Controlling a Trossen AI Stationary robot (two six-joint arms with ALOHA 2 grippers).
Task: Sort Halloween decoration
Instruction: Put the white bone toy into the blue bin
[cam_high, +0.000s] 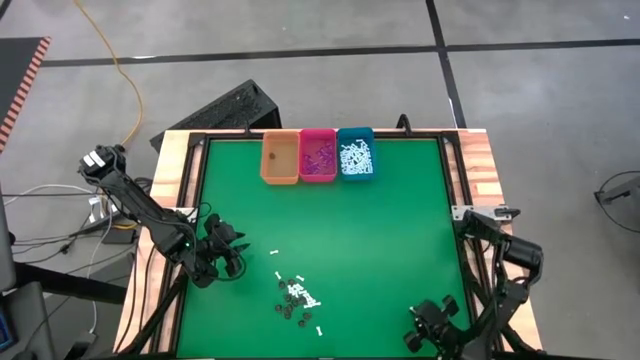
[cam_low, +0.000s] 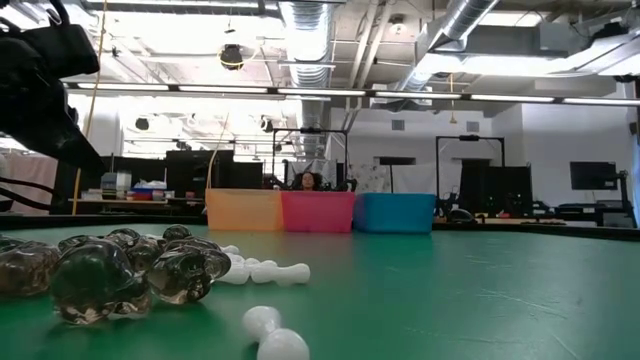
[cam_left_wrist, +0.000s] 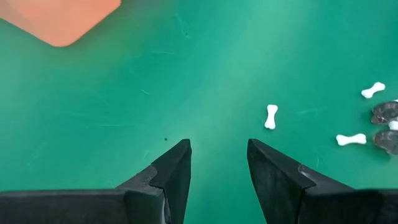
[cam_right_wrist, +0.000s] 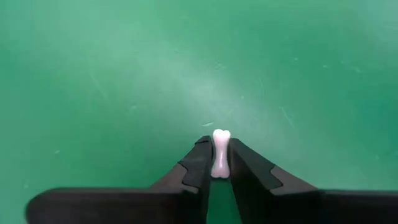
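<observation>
The Halloween decoration lies as a small pile (cam_high: 298, 295) of white bone-shaped sticks and dark bits on the green mat near the front edge. The low view shows it close up as white bones (cam_low: 270, 272) beside dark translucent pieces (cam_low: 100, 275). My left gripper (cam_high: 228, 252) (cam_left_wrist: 217, 155) hovers open left of the pile with nothing between its fingers; loose bones (cam_left_wrist: 270, 116) lie ahead of it. My right gripper (cam_high: 430, 325) (cam_right_wrist: 220, 163), at the near right of the mat, is shut on one white bone (cam_right_wrist: 220, 149). My right gripper pinches the white bone by its lower half (cam_right_wrist: 219, 167) between its two fingertips. The bone lies along the fingers, and its knobbed end (cam_right_wrist: 221, 134) sticks out past them. The fingers slant down at the mat; I cannot tell whether the bone touches it.
Three bins stand side by side at the far edge: orange (cam_high: 280, 157), pink (cam_high: 319, 155) with purple bits, teal (cam_high: 356, 154) with white bones. A black frame and wooden borders (cam_high: 478, 170) surround the mat. Bare green mat lies between the pile and the bins.
</observation>
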